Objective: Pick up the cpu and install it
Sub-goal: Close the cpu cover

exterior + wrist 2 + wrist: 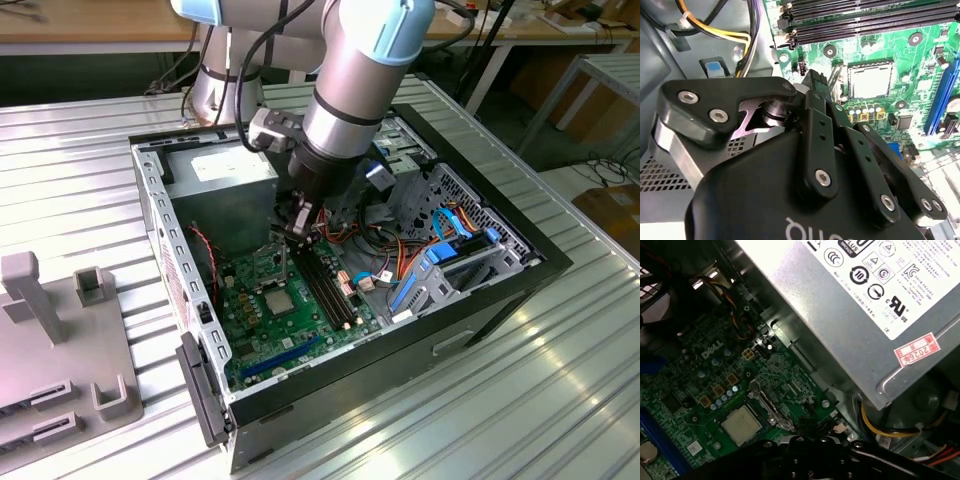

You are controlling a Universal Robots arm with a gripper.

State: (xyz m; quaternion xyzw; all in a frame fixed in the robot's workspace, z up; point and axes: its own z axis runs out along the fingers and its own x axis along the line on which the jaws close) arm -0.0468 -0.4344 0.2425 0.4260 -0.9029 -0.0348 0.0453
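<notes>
The cpu (275, 298) is a small silver-grey square lying flat in the socket area of the green motherboard (262, 335) inside the open computer case. Both wrist views show the cpu (870, 80) (741, 425) with nothing on top of it. A bright metal frame piece (768, 403) stands raised along one of its edges. My gripper (297, 224) hangs a little above the board, between the cpu and the grey power supply (222, 180). In the second wrist view the gripper (815, 82) is shut to a narrow tip with nothing seen in it.
Long black memory slots (325, 285) run beside the socket. Coloured cables (395, 262) and blue drive brackets (440, 255) crowd the case toward the exterior view's right. The case stands on a ribbed metal table (500, 390), with a grey fixture (60, 340) at the exterior view's left.
</notes>
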